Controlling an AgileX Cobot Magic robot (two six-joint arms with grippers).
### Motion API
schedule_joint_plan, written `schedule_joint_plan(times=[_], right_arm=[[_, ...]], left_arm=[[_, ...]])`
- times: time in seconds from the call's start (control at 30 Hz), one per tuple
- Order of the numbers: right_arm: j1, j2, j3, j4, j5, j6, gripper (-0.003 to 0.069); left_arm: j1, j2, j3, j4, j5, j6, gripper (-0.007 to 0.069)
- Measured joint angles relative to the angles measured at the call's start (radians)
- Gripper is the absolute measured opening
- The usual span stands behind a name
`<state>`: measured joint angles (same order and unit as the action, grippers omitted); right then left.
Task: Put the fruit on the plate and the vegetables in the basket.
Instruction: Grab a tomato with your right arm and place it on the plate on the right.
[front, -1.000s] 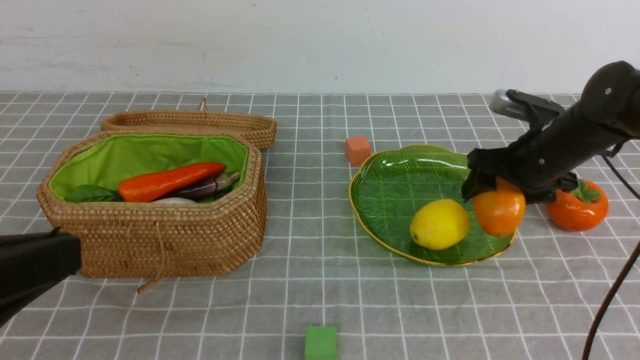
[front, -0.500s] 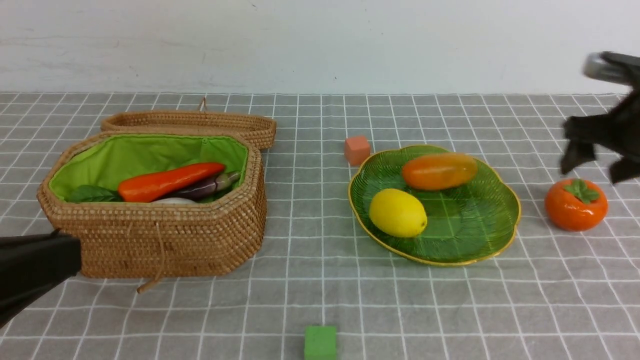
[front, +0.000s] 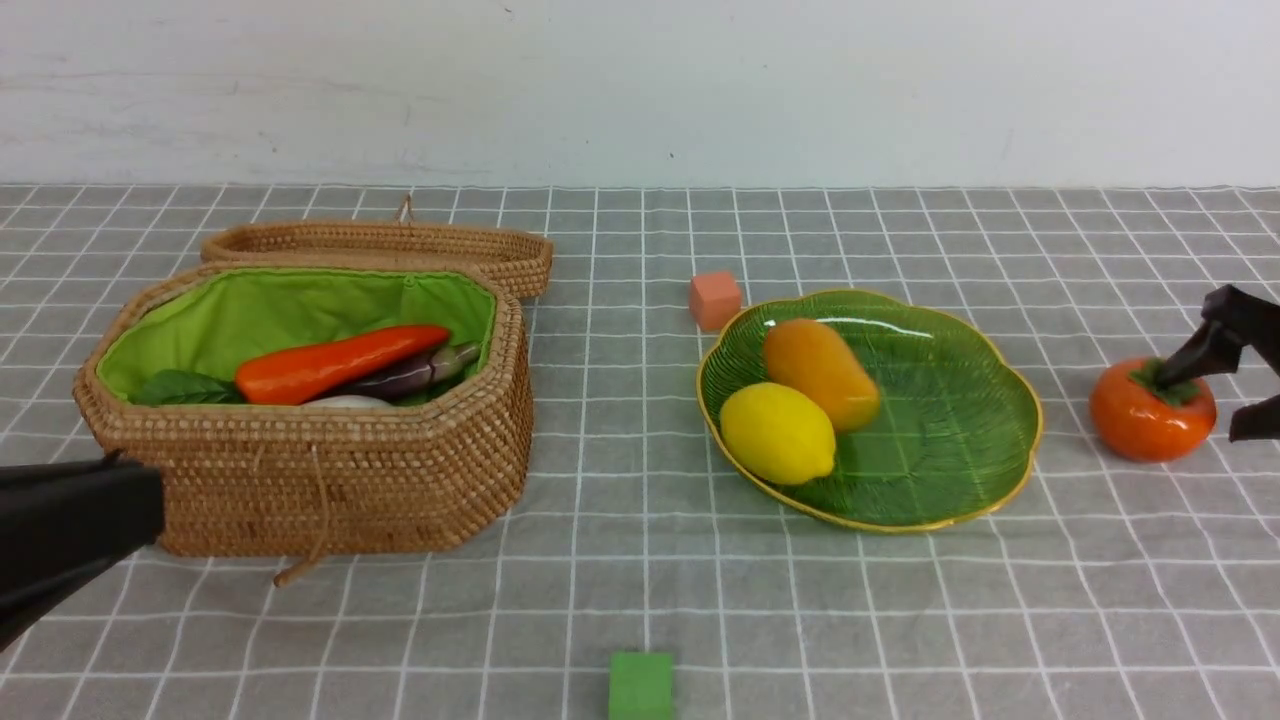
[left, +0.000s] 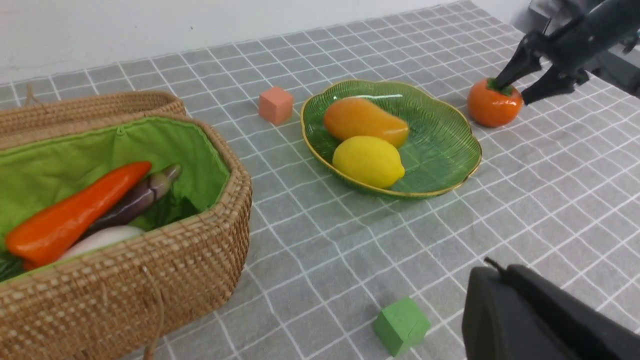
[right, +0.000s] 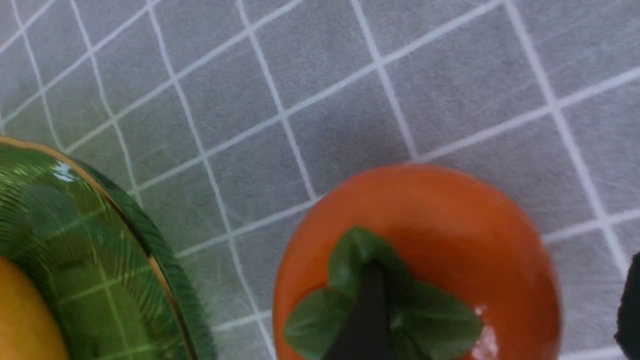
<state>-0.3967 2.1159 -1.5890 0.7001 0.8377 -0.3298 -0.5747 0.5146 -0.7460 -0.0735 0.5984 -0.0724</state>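
Observation:
A lemon (front: 778, 433) and a mango (front: 820, 372) lie side by side on the green plate (front: 950, 400). The persimmon (front: 1150, 410) sits on the cloth to the plate's right. My right gripper (front: 1215, 400) is open at it, with one finger over the leaf cap and the other beyond its right side. In the right wrist view the persimmon (right: 440, 225) fills the space in front of that gripper (right: 500, 310). In the basket (front: 300, 480) lie the carrot (front: 340, 362), eggplant (front: 415, 372) and radish (front: 350, 402). My left gripper (front: 70, 530) is shut and empty at the near left.
A small orange cube (front: 715, 300) stands just behind the plate's left rim. A green cube (front: 641, 685) sits at the front edge, in the middle. The basket's wicker lid (front: 380, 250) lies open behind it.
My right gripper let go of the mango over the plate, swung right and came down at the persimmon. The mango rolled beside the lemon, which shifted left. The left arm stayed still.

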Motion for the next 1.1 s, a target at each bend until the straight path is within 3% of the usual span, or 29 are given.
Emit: schedule_joint_plan(times=[0.33, 0.47, 0.57, 0.7, 0.97, 1.1], right_arm=[[0.016, 0.025, 0.0, 0.077, -0.015, -0.058, 0.0608], [0.075, 0.03, 0.0, 0.077, -0.03, -0.074, 0.0596], [0.102, 0.034, 0.0, 0.069, -0.038, -0.08, 0.0583], [0.115, 0.035, -0.001, 0.041, -0.045, -0.081, 0.051], [0.112, -0.078, 0.0, -0.073, 0.018, -0.043, 0.0509], [0.181, -0.171, -0.001, -0.073, 0.088, -0.018, 0.0509]], left_arm=[[0.0, 0.0, 0.0, -0.001, -0.013, 0.0, -0.0013], [0.0, 0.0, 0.0, -0.001, -0.013, 0.0, -0.0013], [0.0, 0.0, 0.0, -0.001, -0.013, 0.0, -0.0013], [0.0, 0.0, 0.0, -0.001, -0.014, 0.0, -0.0013], [0.0, 0.0, 0.0, -0.001, -0.014, 0.0, -0.0013], [0.0, 0.0, 0.0, -0.001, -0.014, 0.0, -0.0013]])
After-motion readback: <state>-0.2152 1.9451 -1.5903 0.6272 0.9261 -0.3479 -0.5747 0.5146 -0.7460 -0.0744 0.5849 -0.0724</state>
